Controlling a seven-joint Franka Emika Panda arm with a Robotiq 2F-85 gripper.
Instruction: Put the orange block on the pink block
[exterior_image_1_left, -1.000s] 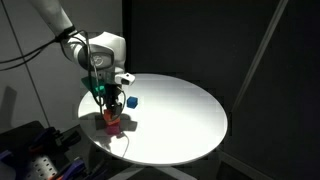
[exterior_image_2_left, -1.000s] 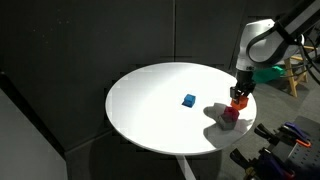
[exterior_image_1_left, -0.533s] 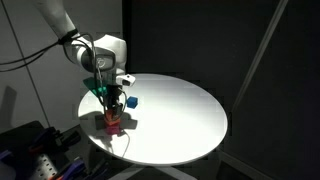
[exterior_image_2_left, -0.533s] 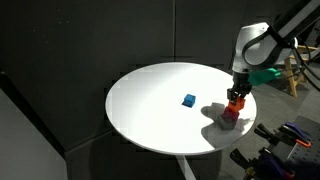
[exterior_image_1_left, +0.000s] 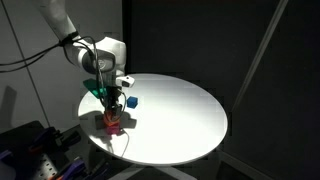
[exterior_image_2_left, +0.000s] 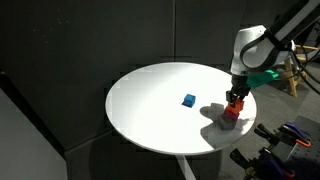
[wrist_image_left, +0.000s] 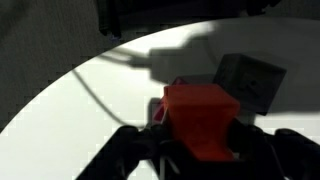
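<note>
Between the fingers of the gripper, the orange block fills the middle of the wrist view. The dark fingers close against its left and right faces with no gap showing, so the gripper is clamped on it. A sliver of the pink block shows at the orange block's upper left edge. In both exterior views the orange block sits directly above the pink block, which rests on the round white table; whether the two faces touch cannot be told. In an exterior view the stack stands near the table's left rim. A blue cube lies just to its right and farther back, apart from it. A grey cube lies beyond the orange block, to its right, in the wrist view.
</note>
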